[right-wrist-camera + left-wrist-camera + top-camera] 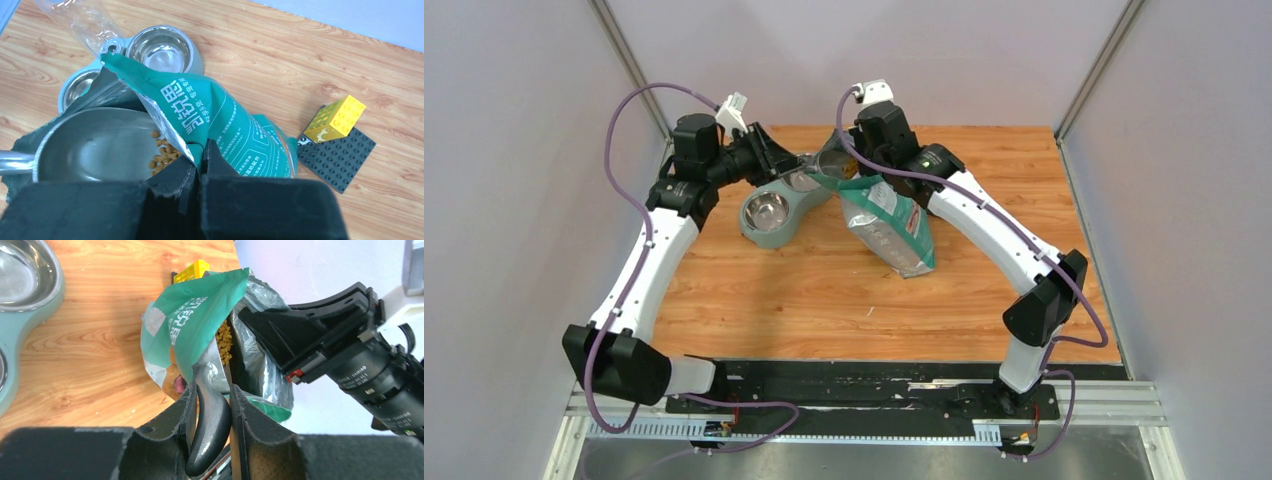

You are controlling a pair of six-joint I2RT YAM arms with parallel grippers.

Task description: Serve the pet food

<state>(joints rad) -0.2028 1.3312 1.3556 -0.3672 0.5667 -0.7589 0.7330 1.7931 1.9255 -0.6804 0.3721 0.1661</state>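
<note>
My left claw (214, 392) clamps the scoop (95, 145) handle; my right claw (201, 155) pinches the bag (210, 115) lip. The kibble (162, 152) sits in the scoop, inside the bag mouth. If I tilt pulling out, it spills.

The mouth of the bag (889, 225) is crowded: the scoop (95, 145) sits in it, the right gripper (201, 155) pinches its rim, and the left gripper (212, 392) grips the scoop handle. The double bowl (754, 232) stands just left of it. The table (824, 300) nearer the arm bases is bare wood, open for passing.
</note>
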